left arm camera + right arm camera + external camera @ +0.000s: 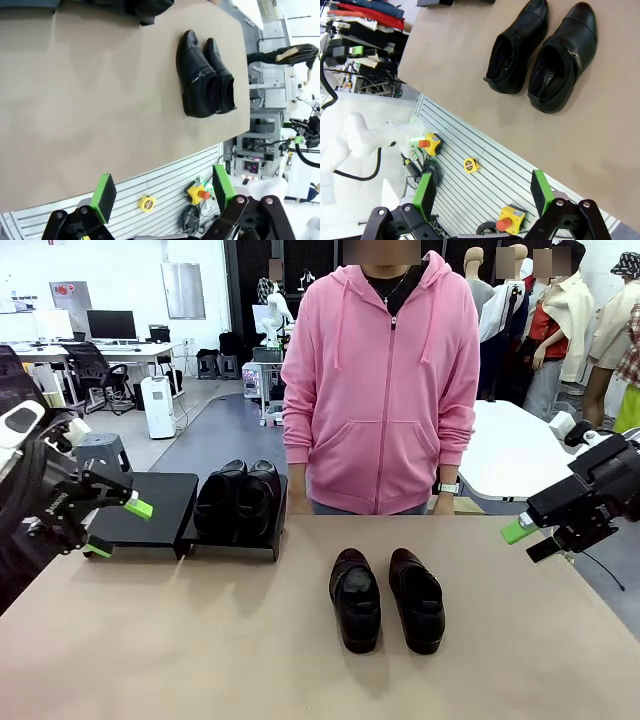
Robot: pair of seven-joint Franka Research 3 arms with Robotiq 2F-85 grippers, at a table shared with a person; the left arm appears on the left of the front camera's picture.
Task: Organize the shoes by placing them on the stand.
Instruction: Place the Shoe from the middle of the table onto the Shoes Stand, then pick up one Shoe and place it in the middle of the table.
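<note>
Two glossy black shoes lie side by side on the bare tabletop, the left one and the right one, toes away from me; the left wrist view has them and so does the right wrist view. Another pair sits on the right section of the black stand; its left section is bare. My left gripper hovers open at the table's left edge, beside the stand. Open too, my right gripper hangs off the right edge. Nothing is between either pair of fingers.
A person in a pink hoodie stands at the far side, hands down behind the table edge. The tan tabletop stretches wide in front of the shoes. Below it, a slatted bench top with a yellow tape measure and emergency-stop buttons.
</note>
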